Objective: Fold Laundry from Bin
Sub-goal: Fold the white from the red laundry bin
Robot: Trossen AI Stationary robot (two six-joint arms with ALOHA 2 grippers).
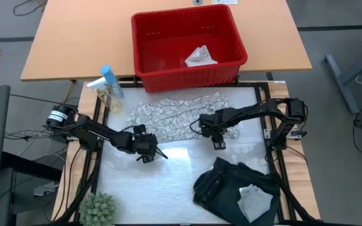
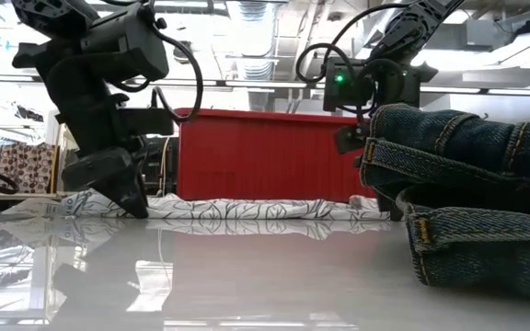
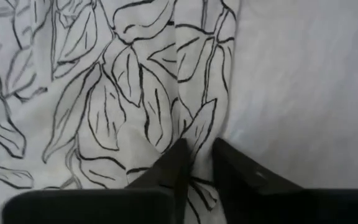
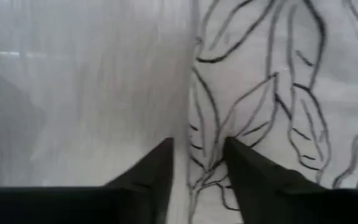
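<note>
1. High view: the leaf-patterned cloth (image 1: 181, 114) lies spread on the table just in front of the red bin (image 1: 188, 47), its long axis running left to right across the work surface; the left gripper (image 1: 148, 150) sits at the cloth's near left edge and the right gripper (image 1: 217, 139) at its near right edge, each arm nearest its own end; a small whitish cloth (image 1: 200, 57) remains inside the bin; folded denim jeans (image 1: 231, 185) with a pale cloth (image 1: 255, 199) on top lie at the near right corner; a spray bottle (image 1: 109, 83) and a green plant (image 1: 98, 208) stand at the left margin.

2. Low view: both grippers are down at table level, the patterned cloth lying flat behind them and the bin wall beyond; the jeans fill the right foreground.

3. Left wrist view: the fingers (image 3: 169, 168) are drawn nearly together, pinching a raised ridge of the patterned cloth at its edge; bare table shows beside it.

4. Right wrist view: the fingers (image 4: 253, 168) stand slightly apart, straddling the cloth's edge; whether they actually grip it cannot be told.

5. Judgement: the fold turns on the near long edge; both grippers hold station along it, so it would carry away toward the bin, across the short axis.
</note>
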